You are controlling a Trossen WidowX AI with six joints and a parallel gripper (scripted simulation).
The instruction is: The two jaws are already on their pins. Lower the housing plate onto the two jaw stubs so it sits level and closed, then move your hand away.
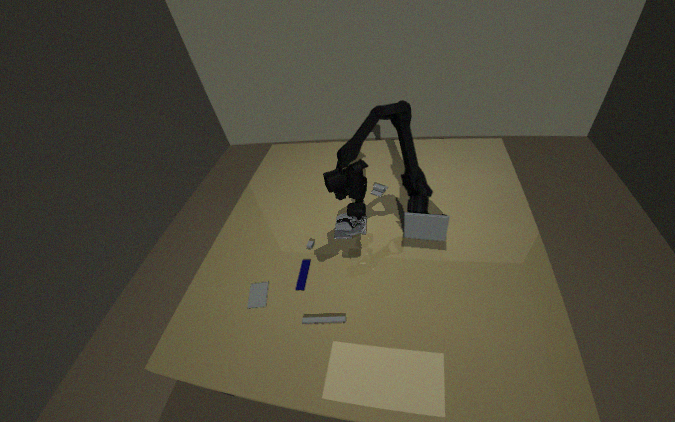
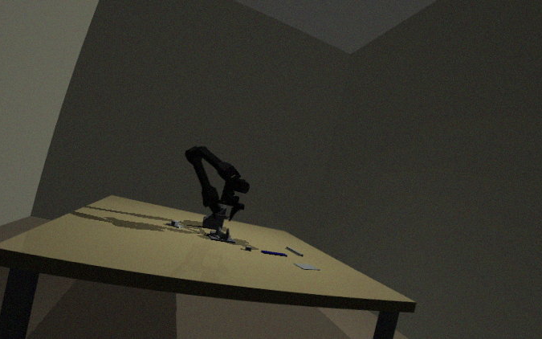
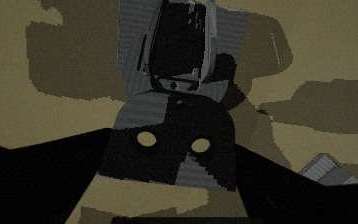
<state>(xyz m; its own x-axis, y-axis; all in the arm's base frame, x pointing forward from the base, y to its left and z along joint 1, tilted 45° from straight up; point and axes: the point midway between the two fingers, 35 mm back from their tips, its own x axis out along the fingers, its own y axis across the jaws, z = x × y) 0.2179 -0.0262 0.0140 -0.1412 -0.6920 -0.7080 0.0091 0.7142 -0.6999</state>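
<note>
Tool [image 1: 356, 209] [image 2: 232, 210] [image 3: 172, 142], spread wide, grips the housing plate [image 3: 140, 111]: flat, grey, ribbed, w/ rounded corners & 2 round holes, above table [image 1: 434, 293] [image 2: 137, 248] [image 3: 10, 110].

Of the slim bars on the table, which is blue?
The one nearer the arm; the pale grey bar lies farther off.

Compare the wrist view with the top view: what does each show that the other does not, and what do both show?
Only the wrist view shows the two round holes in the grey plate gripped between the fingers.

Only the top view shows the blue bar, the long grey bar and the arm's upper links.

Both show the tabletop and shadows on it.
</note>
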